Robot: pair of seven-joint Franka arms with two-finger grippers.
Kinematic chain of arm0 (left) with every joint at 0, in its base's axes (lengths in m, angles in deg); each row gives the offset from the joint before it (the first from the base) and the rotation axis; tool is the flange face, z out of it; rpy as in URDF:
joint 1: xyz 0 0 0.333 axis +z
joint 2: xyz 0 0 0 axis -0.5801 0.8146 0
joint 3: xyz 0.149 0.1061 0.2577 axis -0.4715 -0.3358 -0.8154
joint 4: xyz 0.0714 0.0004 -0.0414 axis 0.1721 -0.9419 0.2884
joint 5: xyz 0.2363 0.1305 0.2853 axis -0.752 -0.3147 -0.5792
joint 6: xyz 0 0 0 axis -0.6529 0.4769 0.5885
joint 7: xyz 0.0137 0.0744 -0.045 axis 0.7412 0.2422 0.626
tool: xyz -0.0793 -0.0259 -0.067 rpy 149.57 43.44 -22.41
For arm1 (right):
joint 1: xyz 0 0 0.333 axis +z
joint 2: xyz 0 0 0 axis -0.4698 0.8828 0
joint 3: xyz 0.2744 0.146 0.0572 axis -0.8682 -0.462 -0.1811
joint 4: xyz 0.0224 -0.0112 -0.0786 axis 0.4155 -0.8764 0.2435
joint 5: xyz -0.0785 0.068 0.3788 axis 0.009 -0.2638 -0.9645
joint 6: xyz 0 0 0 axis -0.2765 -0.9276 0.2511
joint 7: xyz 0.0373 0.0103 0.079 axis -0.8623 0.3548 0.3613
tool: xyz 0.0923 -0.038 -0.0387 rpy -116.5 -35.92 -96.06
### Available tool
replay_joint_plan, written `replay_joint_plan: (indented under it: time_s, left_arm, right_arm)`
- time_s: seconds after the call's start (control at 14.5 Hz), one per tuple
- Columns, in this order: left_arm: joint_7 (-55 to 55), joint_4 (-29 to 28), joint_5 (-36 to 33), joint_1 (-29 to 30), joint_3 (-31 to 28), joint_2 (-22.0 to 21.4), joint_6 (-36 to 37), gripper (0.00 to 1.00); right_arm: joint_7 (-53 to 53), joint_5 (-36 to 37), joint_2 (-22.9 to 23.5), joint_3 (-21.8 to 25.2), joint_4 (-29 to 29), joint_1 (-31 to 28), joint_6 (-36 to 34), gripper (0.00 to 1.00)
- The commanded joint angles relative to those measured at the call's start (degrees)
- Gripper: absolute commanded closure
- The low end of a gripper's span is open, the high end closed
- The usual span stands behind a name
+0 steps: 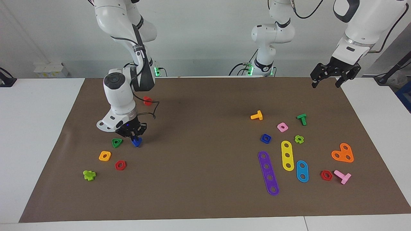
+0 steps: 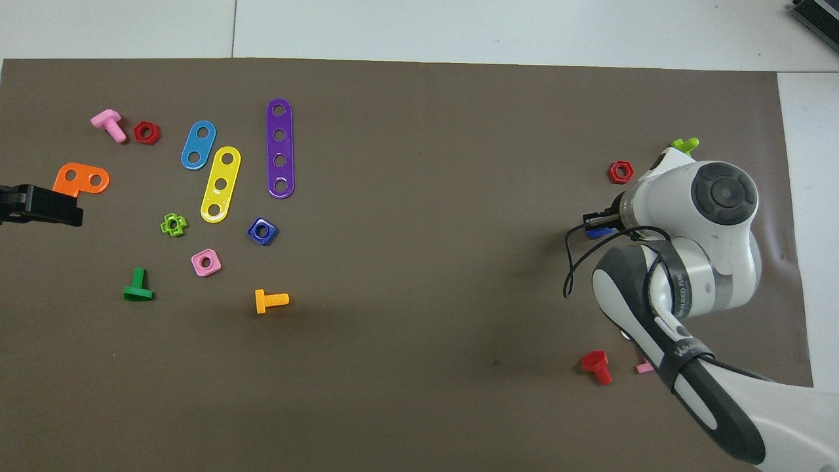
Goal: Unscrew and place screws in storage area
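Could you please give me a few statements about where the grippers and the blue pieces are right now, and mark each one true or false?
1. The right gripper is shut on the dark-blue bolt. True.
2. The left gripper holds the orange bolt. False: it is open and holds nothing, waiting raised over the left arm's end of the mat; the orange bolt lies on the mat.
3. The dark-blue nut lies on the mat beside the purple strip. True.
4. The dark-blue bolt is beside the green triangular nut. True.
5. The dark-blue nut is threaded on the dark-blue bolt. False: they are apart, at different ends of the mat.
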Motion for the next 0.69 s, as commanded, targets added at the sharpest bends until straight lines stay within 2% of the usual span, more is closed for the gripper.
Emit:
replay_joint_plan:
  time_s: [0.0,0.14,0.21,0.34,0.62]
  left_arm:
    - [0.23,-1.73,-0.55,-0.93,-0.37,-1.57,-0.34,0.00]
    - [0.32,-1.73,-0.55,-0.93,-0.37,-1.57,-0.51,0.00]
    - [0.23,-1.73,-0.55,-0.75,-0.37,-1.57,-0.60,0.00]
    - [0.32,-1.73,-0.55,-0.75,-0.37,-1.57,-0.77,0.00]
    - [0.58,-2.34,-0.46,-1.19,-0.28,-0.61,-2.53,0.00]
  right_arm:
    - [-0.49,-0.01,-0.35,-0.68,-1.37,-1.52,1.43,0.90]
    - [-1.27,-0.01,-0.52,-0.68,-1.63,-1.52,0.82,0.05]
    - [-1.45,-0.01,-0.61,-0.68,-1.63,-1.52,0.56,0.01]
    - [-1.46,-0.01,-1.48,-0.77,-1.02,-1.44,-0.14,0.01]
    - [-5.30,-0.19,-4.38,-0.68,3.98,-1.26,-10.67,0.00]
